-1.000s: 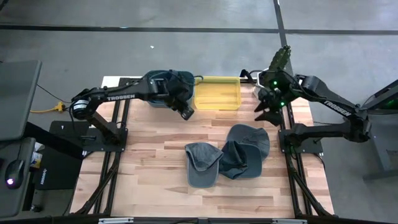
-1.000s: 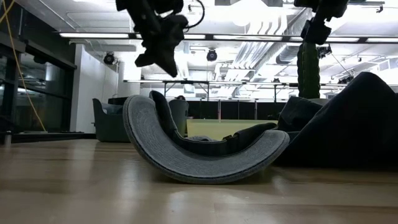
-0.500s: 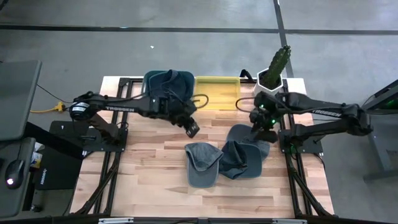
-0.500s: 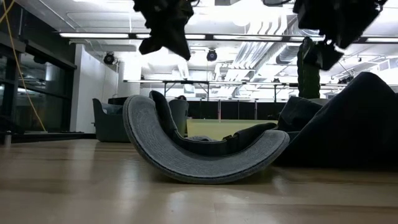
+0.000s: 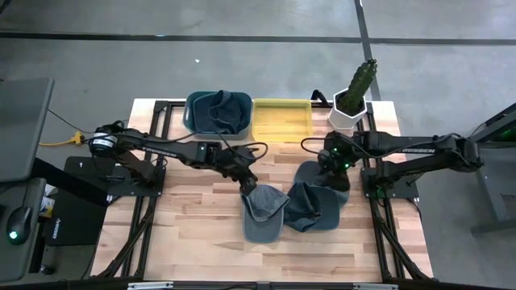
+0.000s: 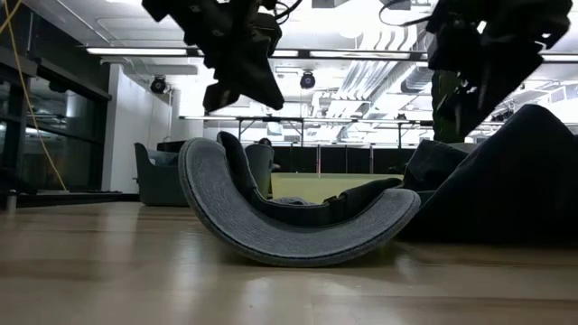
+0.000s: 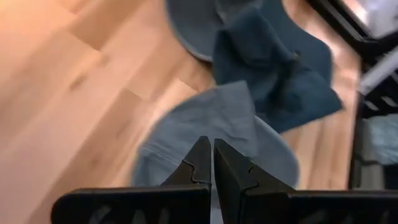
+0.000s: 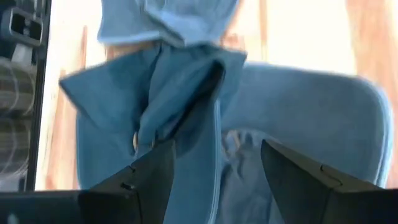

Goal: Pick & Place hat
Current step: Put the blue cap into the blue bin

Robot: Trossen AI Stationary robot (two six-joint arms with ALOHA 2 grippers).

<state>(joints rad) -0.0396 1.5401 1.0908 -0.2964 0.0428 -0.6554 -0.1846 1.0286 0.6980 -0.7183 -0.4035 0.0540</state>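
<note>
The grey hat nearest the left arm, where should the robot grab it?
Probably the back left edge of the grey hat's crown. In the high view that edge lies nearest the left gripper, so fingers could close over it, coming from above on the left end effector's side.

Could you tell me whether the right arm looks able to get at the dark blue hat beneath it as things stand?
Probably yes: the right gripper hangs just above the dark blue hat, jaws open, nothing between them.
</note>
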